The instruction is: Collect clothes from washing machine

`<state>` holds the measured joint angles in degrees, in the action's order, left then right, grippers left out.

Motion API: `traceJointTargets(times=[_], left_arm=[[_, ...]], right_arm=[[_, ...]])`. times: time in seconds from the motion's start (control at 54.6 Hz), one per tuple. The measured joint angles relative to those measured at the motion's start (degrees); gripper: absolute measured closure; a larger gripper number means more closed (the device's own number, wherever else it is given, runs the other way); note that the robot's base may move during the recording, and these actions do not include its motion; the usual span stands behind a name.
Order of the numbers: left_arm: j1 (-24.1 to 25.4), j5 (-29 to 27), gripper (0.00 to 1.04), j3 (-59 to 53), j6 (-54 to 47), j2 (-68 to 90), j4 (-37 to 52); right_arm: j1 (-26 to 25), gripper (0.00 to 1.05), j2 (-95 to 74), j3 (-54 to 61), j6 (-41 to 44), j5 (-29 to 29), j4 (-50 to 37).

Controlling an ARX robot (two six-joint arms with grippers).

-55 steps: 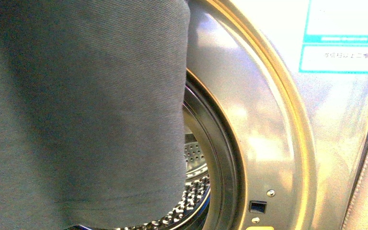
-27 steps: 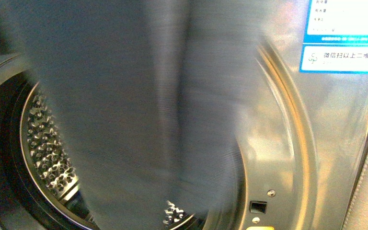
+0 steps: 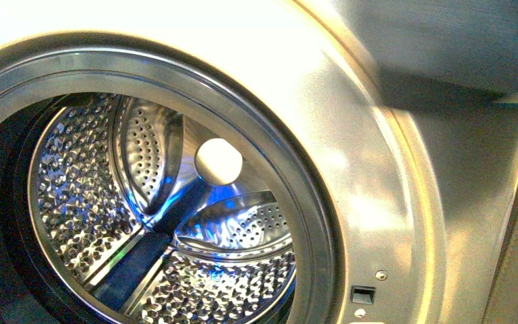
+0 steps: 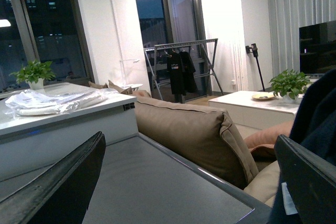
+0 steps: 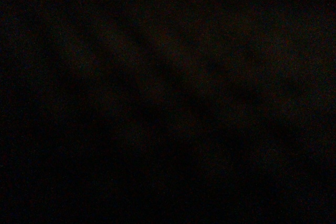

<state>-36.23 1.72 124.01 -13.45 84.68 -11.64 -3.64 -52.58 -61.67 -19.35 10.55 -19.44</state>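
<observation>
Night behind tall dark windows (image 4: 47,30). White walls, ceiling light reflected in glass. Tan sofa (image 4: 189,135) near; beyond, clothes rack (image 4: 181,69) with black shirts. White counter (image 4: 63,111) with potted plant (image 4: 34,73). Sheer curtains (image 4: 294,19) far right.

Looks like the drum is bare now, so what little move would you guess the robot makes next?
Probably carry the clothes away toward a drop-off spot: the drum shows only dimpled steel, and grey fabric hangs at the upper right over the washing machine front. The right wrist view is dark.
</observation>
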Motion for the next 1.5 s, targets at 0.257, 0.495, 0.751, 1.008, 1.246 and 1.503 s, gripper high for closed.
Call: traceJointTargets(times=[0.257,0.495,0.751,1.008,1.246,1.503], left_arm=[[0.0,0.0,0.07,0.0,0.0,0.0,0.0],[0.0,0.0,0.07,0.0,0.0,0.0,0.0],[0.0,0.0,0.07,0.0,0.0,0.0,0.0],[0.0,0.0,0.07,0.0,0.0,0.0,0.0],[0.0,0.0,0.07,0.0,0.0,0.0,0.0],[0.0,0.0,0.07,0.0,0.0,0.0,0.0]], right_arm=[[-31.2,0.95,2.2,4.2,-4.6,21.9,-2.7],[-49.3,0.95,0.4,9.6,-6.3,32.5,-7.6],[-61.7,0.95,-2.9,12.1,-5.3,41.2,-9.0],[-67.5,0.95,-10.6,15.8,6.3,42.5,3.5],[-68.7,0.95,-18.1,19.8,22.1,39.8,17.1],[-68.5,0.56,-27.2,25.6,35.8,34.5,23.3]])
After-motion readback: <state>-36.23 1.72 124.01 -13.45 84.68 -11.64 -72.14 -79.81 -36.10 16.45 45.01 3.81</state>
